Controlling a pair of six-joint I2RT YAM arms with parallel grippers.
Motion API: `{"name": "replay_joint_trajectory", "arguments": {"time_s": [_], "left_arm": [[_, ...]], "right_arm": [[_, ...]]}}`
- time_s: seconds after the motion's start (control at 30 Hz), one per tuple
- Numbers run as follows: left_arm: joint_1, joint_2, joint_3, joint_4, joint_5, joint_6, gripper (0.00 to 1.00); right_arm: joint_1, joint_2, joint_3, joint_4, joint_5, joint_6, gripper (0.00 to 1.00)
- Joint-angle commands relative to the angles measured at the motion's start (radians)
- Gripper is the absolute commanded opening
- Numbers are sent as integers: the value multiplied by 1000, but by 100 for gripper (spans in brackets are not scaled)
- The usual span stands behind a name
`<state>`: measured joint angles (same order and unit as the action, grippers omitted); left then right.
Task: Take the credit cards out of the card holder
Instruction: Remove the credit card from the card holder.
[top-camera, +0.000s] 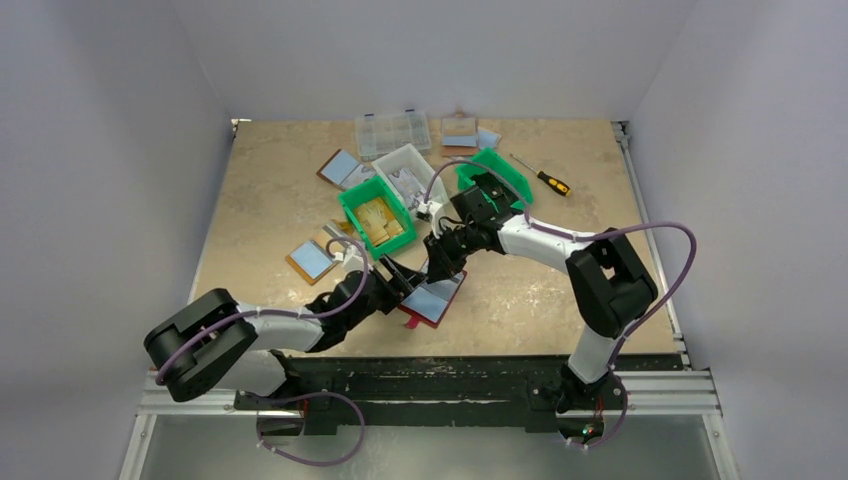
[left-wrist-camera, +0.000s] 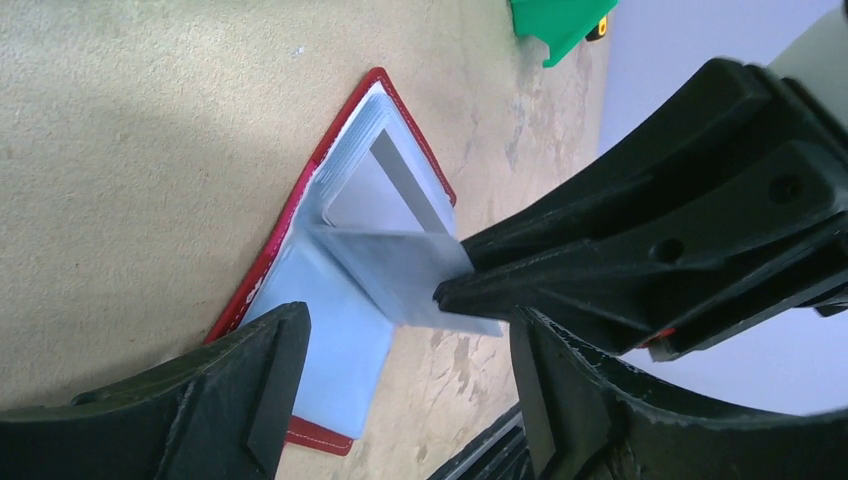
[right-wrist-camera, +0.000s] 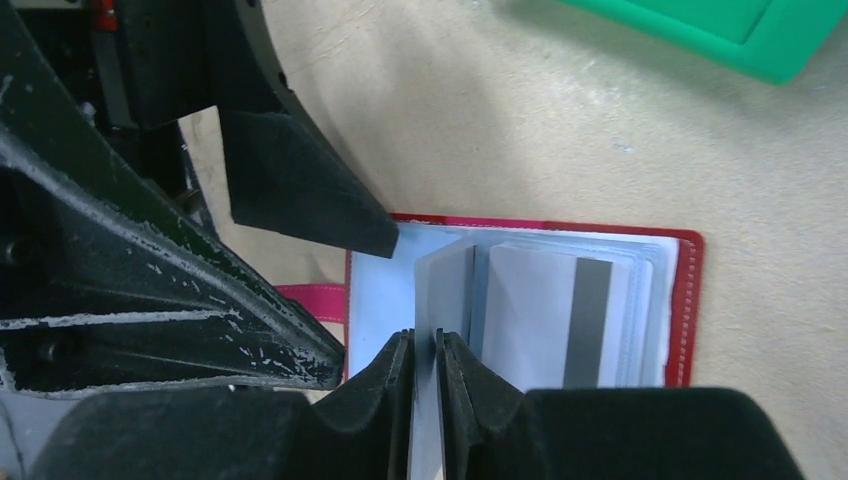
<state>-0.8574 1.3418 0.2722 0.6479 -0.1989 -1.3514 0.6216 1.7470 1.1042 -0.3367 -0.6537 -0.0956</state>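
Toward 6 o'clock on the table, seen from above, the card holder lies open and flat, pale panels up, red rim around them. The left arm reaches it from 8 o'clock, the right arm from 1 o'clock, and both sets of jaws meet over it. At 11 o'clock from the holder stands a green bin with yellowish pieces inside; a second green bin sits at 1 o'clock, a screwdriver beyond it.

From the left wrist, the left jaws stand wide apart, holding nothing. Their fingers straddle the near panel of the card holder, one at 7 o'clock and one at 5 o'clock in the view. The right jaws come in from 3 o'clock, pinched nearly together on the corner of a clear plastic sleeve page, which tilts up off the holder with its far edge at the fold.

From the right wrist, the right jaws are all but closed at 6 o'clock, the sleeve page edge-on between their tips and rising from the holder's middle. The card holder lies beyond; a card with a dark band sits in its right-hand panel. A left fingertip touches the holder's rim at 10 o'clock, and the red tab sticks out at 9 o'clock.
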Motion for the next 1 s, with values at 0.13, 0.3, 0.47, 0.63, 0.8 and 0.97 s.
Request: {"name": "replay_joint_trajectory", "arguments": {"time_s": [0.13,0.3,0.47,0.63,0.8,0.97], "left_arm": [[6,24,-56,175,-65,-131,80],[6,38,-64,197,-73,-159,81],[6,91,-65,268,-58,-189,80],[6,174,-57,355,-29,-223,71],[6,270,-59,477,4,-249,43],[6,302,-64,510,18,-238,20]], "right_arm": [[3,27,23,-31,-112,-23,24],[3,23,25,-38,-141,-35,28],[4,21,27,-52,-191,-53,33],[4,28,34,-70,-208,-71,35],[1,18,67,-138,-230,-151,39],[-38,-1,120,-296,-207,-360,42]]}}
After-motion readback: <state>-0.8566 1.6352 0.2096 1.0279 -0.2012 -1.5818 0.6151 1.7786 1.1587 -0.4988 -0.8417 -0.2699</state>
